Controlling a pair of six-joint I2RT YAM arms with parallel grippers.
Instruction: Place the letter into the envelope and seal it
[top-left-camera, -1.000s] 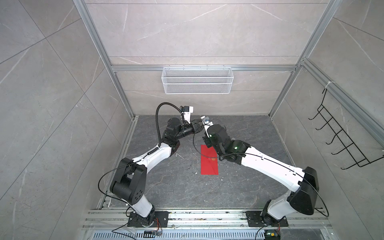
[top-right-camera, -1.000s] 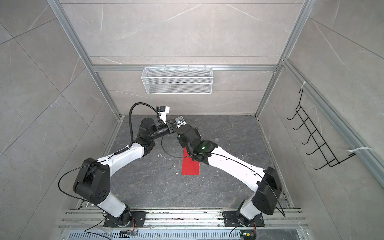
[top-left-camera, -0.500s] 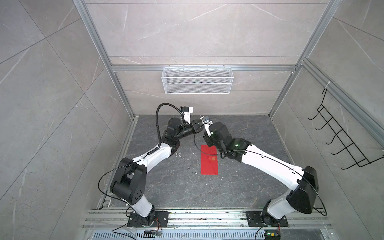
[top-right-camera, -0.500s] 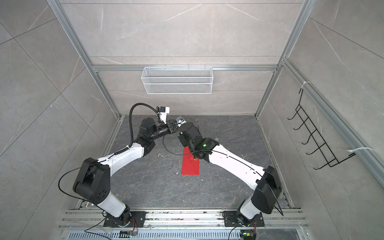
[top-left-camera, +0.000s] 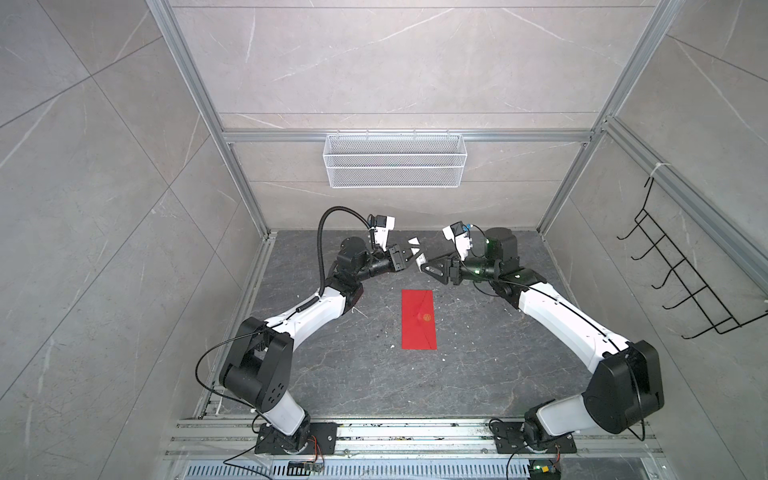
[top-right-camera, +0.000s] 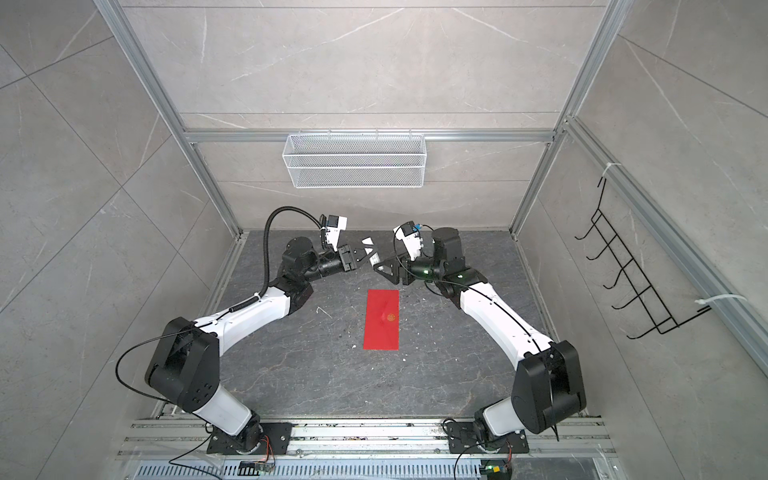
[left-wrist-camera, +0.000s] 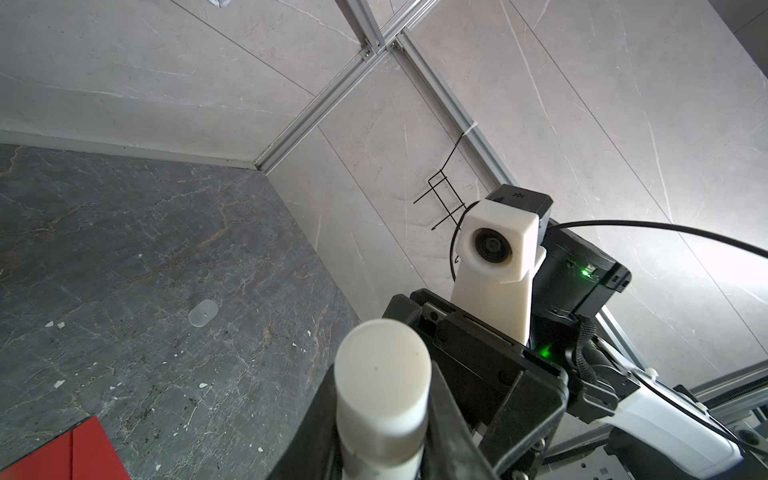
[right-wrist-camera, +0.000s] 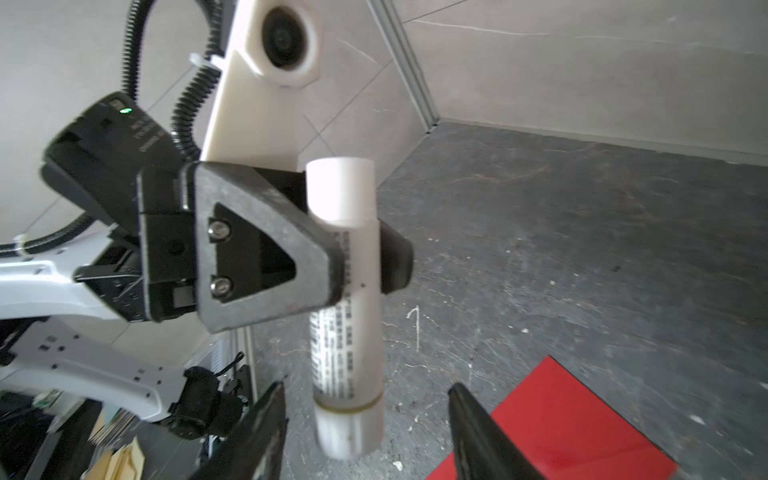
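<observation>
Above the table's (top-left-camera: 374, 374) far side, a white tube (right-wrist-camera: 347, 357) is pinched crosswise by the left gripper (right-wrist-camera: 357, 257); the right gripper (right-wrist-camera: 366, 388) is spread beside the tube's end. Nearer, between the arms, the envelope (top-left-camera: 419, 320) is laid flat.

Left gripper (right-wrist-camera: 365, 264) clenched — right gripper (right-wrist-camera: 368, 388) parted

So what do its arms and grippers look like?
The left arm and right arm are white with black joints. The left gripper and right gripper are black with triangle fingers. A ribbed black cable loops off the left arm.
</observation>
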